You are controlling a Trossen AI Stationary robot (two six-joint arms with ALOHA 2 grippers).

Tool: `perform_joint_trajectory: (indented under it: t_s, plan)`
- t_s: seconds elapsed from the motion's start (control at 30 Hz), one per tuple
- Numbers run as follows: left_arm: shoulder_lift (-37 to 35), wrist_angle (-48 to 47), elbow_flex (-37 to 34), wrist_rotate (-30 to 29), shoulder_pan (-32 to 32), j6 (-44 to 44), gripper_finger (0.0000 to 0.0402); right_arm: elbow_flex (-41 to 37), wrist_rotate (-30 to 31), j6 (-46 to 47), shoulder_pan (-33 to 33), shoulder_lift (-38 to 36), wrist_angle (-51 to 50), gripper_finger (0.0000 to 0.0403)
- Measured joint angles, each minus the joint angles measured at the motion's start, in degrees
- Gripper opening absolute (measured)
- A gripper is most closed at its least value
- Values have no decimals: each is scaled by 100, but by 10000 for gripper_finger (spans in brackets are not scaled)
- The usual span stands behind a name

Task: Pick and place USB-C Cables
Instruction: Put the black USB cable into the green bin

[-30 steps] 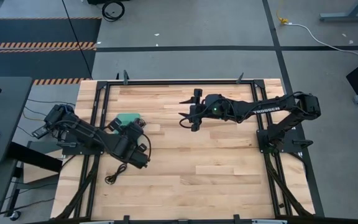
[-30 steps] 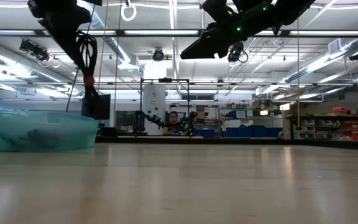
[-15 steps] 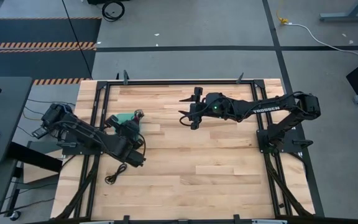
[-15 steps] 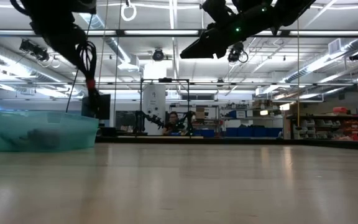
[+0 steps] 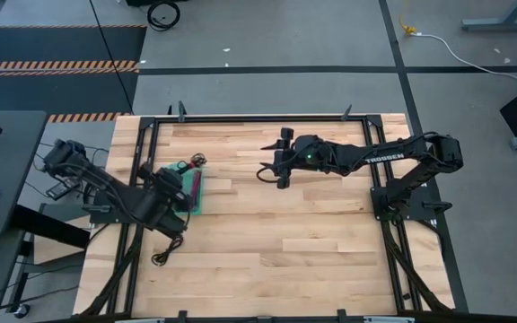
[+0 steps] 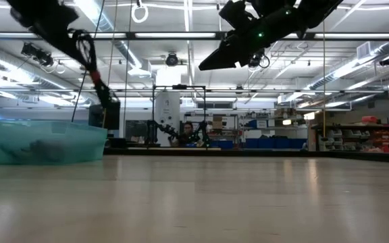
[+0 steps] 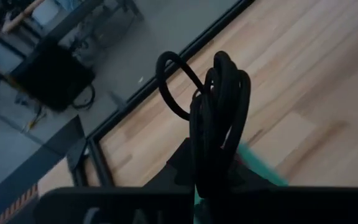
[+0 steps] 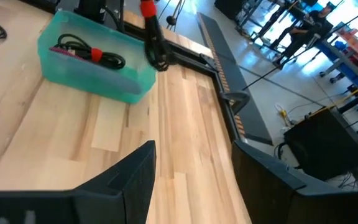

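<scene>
My left pincer (image 7: 213,186) pinches a light, floppy black coiled USB-C cable (image 7: 219,118) mid-bundle, frame centre; my right pincer (image 5: 272,170) waits spread.

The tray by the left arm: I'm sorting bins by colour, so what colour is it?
Teal-green, translucent-looking; the tray shows best in the right wrist view.

Pale blond wood planks, lighter and darker strips alternating, across the table (image 5: 294,224), framed in black metal; grey floor beyond, with orange-and-black hazard stripes (image 5: 56,65) at upper left and a white cord (image 5: 474,56) with a yellow plug at upper right. Translucent teal-green for the tray (image 8: 89,71), holding black cables (image 8: 98,57) with a red tie and a touch of magenta. Black too for the bundled cable (image 7: 219,124), and for both arms, white lettering on the right one (image 5: 389,154).
</scene>
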Motion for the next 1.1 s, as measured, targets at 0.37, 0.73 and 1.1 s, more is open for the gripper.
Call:
perform_joint_trajectory:
  t_s: [0.37, 0.73, 1.1]
  plan:
    - [-995, 199, -1321, 816, -143, -105, 23, 0, 129, 113, 2, 0, -219, 215]
    - [-990, 911, -1434, 1360, -956, 12, 17, 0, 131, 298, 2, 0, -228, 215]
    - [-959, 1330, -1434, 1213, -695, -140, 124, 0, 102, 289, 2, 0, -172, 215]
